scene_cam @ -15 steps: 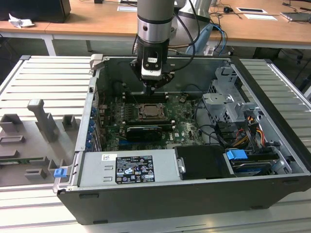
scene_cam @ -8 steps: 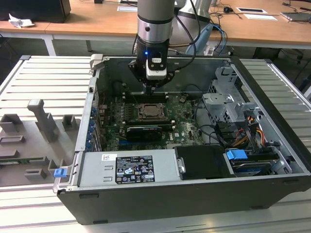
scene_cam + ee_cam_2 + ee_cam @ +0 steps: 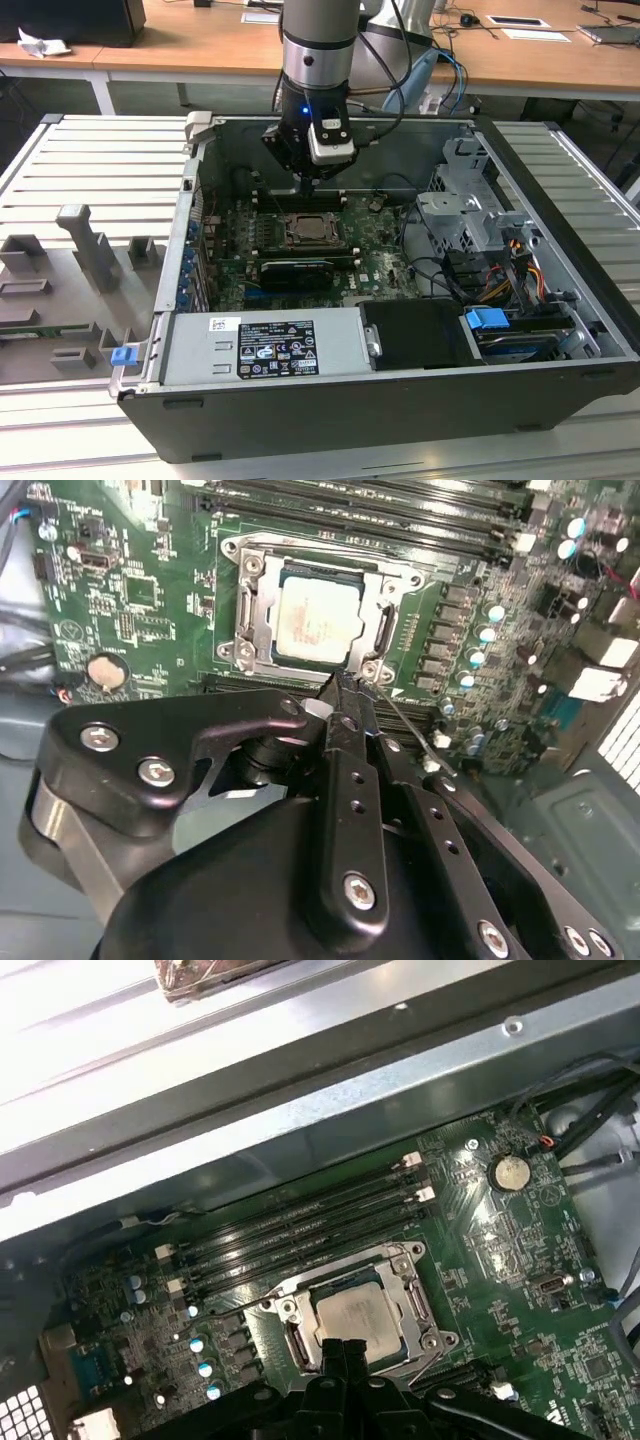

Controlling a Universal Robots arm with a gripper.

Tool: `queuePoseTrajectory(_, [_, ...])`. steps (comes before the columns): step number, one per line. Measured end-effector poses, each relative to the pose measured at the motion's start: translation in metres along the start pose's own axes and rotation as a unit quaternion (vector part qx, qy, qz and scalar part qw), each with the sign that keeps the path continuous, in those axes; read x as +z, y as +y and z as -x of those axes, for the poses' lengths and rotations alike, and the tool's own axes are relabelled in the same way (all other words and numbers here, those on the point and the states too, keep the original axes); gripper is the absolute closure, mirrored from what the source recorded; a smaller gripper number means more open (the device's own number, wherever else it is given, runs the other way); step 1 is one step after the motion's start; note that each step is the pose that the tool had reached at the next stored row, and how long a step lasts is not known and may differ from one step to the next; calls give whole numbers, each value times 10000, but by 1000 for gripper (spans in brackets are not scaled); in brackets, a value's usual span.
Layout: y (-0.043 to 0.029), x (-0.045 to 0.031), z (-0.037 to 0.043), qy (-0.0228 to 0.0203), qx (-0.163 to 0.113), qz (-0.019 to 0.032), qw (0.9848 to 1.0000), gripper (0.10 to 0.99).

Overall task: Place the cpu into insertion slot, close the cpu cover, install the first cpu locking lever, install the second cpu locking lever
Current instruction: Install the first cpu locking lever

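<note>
Our fingers (image 3: pixel 348 750) are pressed together on nothing, tips in the air above the metal cover (image 3: pixel 250 615). Inside that frame the chip (image 3: pixel 318 620) lies flat on the green board (image 3: pixel 130 600): light, stiff, fragile, we judge; grip opposite edges.

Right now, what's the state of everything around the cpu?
cpu: seated, face up.
cover: down over the cpu.
lever: angled away from the cover, looks unlatched.
gripper: shut, tips in the air above the cpu.
computer case: side open.
</note>
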State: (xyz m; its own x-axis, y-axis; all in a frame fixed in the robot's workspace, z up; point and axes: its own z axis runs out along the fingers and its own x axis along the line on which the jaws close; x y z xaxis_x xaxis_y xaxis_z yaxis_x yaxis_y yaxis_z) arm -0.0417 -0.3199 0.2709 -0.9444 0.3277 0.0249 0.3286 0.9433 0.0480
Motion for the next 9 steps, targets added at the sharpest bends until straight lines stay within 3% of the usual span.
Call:
queuePoseTrajectory(5, [-3, 0, -9, 18, -374, -9, 9993, 980])
queuePoseTrajectory(7, [-4, 1, -10, 32, -672, -17, 9977, 980])
queuePoseTrajectory(9, [-4, 2, -10, 47, -978, -24, 9952, 980])
